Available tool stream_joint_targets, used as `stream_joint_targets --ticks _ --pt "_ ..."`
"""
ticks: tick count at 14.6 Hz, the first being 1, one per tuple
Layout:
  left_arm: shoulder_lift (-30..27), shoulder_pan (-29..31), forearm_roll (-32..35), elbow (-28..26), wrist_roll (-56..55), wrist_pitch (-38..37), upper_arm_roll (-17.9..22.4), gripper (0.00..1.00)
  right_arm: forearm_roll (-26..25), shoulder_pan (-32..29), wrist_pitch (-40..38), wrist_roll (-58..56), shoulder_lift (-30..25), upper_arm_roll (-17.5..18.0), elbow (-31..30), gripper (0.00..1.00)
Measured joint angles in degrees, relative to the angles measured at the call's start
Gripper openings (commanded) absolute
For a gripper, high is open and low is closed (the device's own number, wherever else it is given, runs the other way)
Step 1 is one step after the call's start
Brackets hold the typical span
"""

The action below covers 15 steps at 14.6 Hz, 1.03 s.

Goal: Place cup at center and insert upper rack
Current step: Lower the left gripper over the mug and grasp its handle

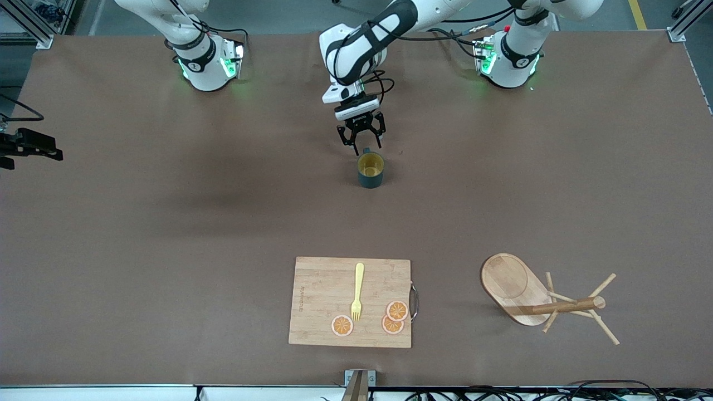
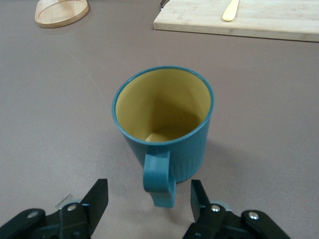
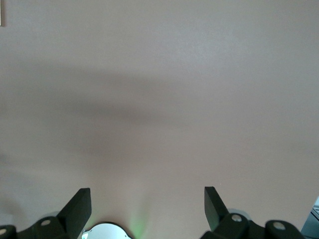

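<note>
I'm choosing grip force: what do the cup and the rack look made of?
The cup looks like matte plastic or bamboo-fibre composite: even teal outside, mustard inside, hardly any shine; I cannot be sure. The rack looks like light unpainted wood, probably bamboo, with grain showing on its oval base.

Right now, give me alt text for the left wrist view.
A teal cup stands upright on the brown table, its handle between the open left end effector fingers. A cutting board lies past it.
</note>
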Motion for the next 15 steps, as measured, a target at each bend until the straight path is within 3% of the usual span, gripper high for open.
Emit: stream_joint_targets --ticks 8,15 --pt "0.02 0.18 3.11 0.25 -0.07 -0.14 0.43 0.56 0.01 0.00 -3.65 3.49 -5.71 0.02 -0.52 1.00" --pt "0.92 0.52 4.75 0.38 -1.23 -0.16 1.59 0.05 0.18 1.10 -3.67 5.61 -9.01 0.16 -3.31 1.00"
